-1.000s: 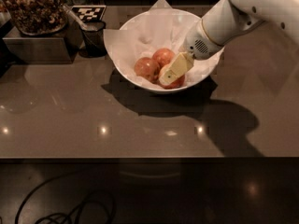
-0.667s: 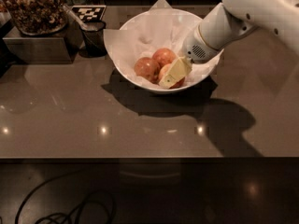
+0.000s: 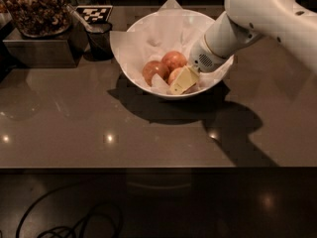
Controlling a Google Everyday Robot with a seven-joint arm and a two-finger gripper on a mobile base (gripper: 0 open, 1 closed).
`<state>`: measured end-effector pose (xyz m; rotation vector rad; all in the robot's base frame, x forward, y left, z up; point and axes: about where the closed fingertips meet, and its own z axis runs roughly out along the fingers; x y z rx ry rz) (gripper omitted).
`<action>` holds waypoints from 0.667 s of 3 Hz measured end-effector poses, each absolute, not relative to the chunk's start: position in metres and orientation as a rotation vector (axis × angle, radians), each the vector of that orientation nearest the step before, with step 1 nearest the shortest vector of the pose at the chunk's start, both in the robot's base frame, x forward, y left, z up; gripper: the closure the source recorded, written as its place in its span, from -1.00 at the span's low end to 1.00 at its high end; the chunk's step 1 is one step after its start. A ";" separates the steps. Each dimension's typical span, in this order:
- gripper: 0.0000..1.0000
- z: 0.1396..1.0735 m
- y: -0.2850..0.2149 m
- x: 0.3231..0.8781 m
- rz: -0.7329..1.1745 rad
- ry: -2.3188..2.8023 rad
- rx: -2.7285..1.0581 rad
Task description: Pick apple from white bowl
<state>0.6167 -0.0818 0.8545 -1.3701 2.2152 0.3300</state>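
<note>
On the brown counter (image 3: 99, 128), toward 12 o'clock from its middle, the white bowl (image 3: 136, 78) sits upright. It is lined with crinkled paper (image 3: 158, 33) whose tallest corner pokes past the rim at 12 o'clock. Three reddish apples lie bunched in the bottom, a touch toward 6 o'clock of the bowl's centre. The left apple (image 3: 153, 71) is at 9 o'clock of the bunch, the back apple (image 3: 174, 60) at 12 o'clock, and the near apple (image 3: 173, 76) at 4 o'clock. All three touch one another. They look round from where I stand, with no long axis to speak of. I can't see a stem on any of them, so I can't say which way they point.

The white arm (image 3: 257, 19) comes in from 2 o'clock and slants down over the rim. Its gripper (image 3: 183, 81), pale yellow at the tip, is down inside the bowl and pressed up against the near apple on its 3 o'clock side. Whether it has hold of that apple or only rests beside it, I cannot tell.

At 10 o'clock from the bowl, just beside it, stands a small dark cup (image 3: 99, 39), with a black-and-white marker card (image 3: 94, 13) behind it. Further toward 9 o'clock, a clear tub of brown bits (image 3: 34, 9) sits on a metal box (image 3: 44, 51). The arm and bowl throw a broad shadow (image 3: 218, 123) toward 5 o'clock. Dark cables (image 3: 74, 224) loop on the floor at 7 o'clock.
</note>
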 end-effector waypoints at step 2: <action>0.27 0.846 -0.084 0.619 0.319 2.232 -1.379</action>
